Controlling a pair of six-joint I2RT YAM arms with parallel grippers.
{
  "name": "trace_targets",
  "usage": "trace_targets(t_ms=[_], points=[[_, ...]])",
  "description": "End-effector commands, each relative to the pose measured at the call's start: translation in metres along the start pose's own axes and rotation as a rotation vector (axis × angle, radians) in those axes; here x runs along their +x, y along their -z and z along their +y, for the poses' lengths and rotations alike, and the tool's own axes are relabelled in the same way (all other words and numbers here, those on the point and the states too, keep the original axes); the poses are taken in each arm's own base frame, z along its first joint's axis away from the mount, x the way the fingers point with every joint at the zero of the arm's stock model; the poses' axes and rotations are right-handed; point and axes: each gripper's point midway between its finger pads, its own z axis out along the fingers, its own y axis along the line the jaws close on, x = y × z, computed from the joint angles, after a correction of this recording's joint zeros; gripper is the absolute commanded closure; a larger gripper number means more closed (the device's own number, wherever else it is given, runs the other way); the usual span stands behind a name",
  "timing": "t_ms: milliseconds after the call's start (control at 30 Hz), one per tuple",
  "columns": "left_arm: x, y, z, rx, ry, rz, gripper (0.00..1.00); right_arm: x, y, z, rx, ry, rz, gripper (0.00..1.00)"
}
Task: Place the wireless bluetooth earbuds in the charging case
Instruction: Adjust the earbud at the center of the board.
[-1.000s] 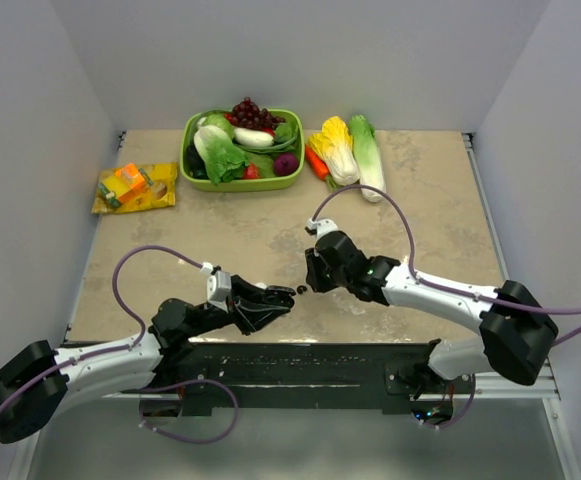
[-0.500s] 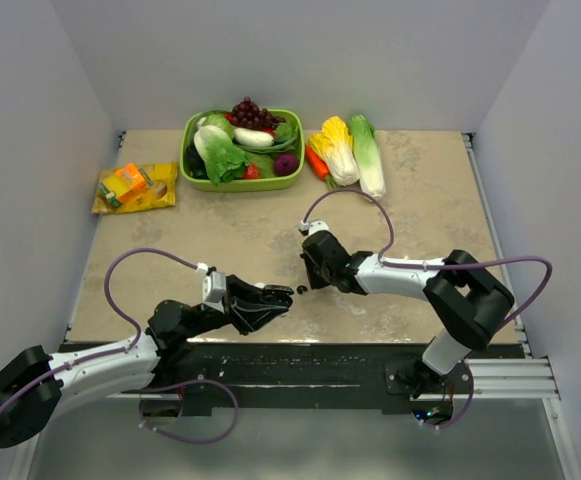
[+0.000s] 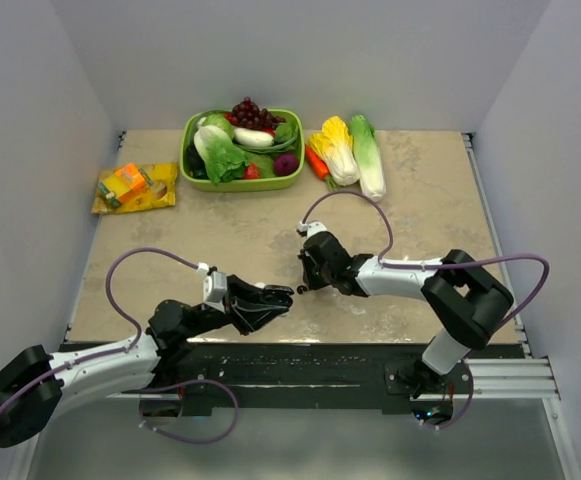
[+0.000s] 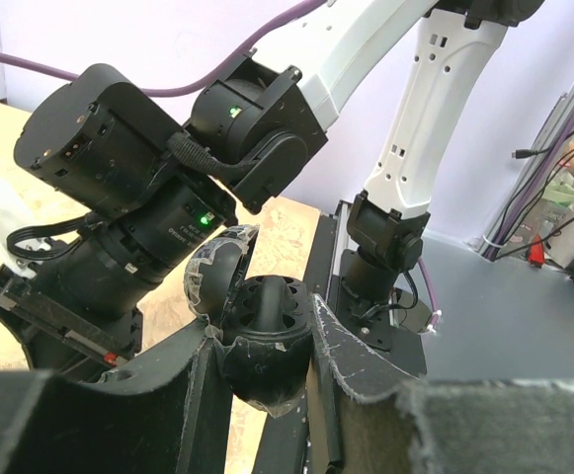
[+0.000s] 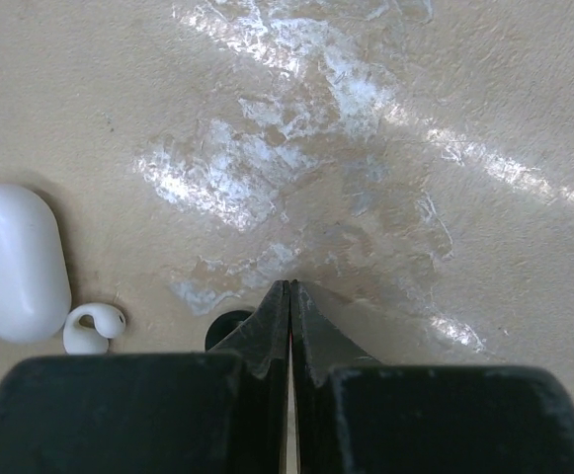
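While clamping the open black charging case (image 4: pixel 267 341) in the left gripper (image 3: pixel 278 297), stretched high toward centre, at the pick-up stage. On the counter (image 5: pixel 415 148): white case (image 5: pixel 15 262), white earbud (image 5: pixel 94 328), black earbud (image 5: pixel 229 321). Right gripper (image 5: pixel 288 296) clenched empty, tipped steeply down just beside the black one; probably calls for opening and straddling it.
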Motion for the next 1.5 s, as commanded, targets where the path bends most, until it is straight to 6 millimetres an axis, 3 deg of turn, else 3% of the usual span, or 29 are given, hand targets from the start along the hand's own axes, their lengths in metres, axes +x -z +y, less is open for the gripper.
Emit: trace_targets(t_ms=[0, 233, 500, 633, 767, 933, 1200, 1467], points=[[0.026, 0.018, 0.004, -0.024, 0.022, 0.035, 1.00, 0.013, 0.007, 0.000, -0.026, -0.007, 0.030, 1.00], [0.026, 0.017, 0.004, -0.022, 0.025, 0.036, 1.00, 0.025, 0.016, -0.001, -0.042, -0.015, 0.042, 1.00], [0.026, 0.015, 0.003, -0.014, 0.032, 0.040, 1.00, 0.029, 0.023, 0.010, -0.099, 0.005, 0.046, 1.00], [0.027, 0.014, 0.002, -0.010, 0.035, 0.043, 1.00, 0.026, 0.022, -0.010, 0.029, -0.032, 0.032, 1.00], [0.027, 0.013, 0.003, -0.010, 0.035, 0.048, 1.00, 0.014, 0.022, -0.012, 0.060, -0.046, 0.000, 1.00], [0.026, 0.013, 0.002, -0.010, 0.033, 0.047, 1.00, 0.000, 0.015, 0.002, 0.010, -0.021, -0.017, 1.00], [0.027, 0.013, 0.003, -0.010, 0.029, 0.048, 1.00, 0.014, 0.005, 0.010, -0.055, -0.019, 0.005, 1.00], [0.028, 0.015, 0.003, -0.011, 0.030, 0.046, 1.00, 0.031, 0.010, 0.029, -0.098, 0.010, 0.044, 1.00]])
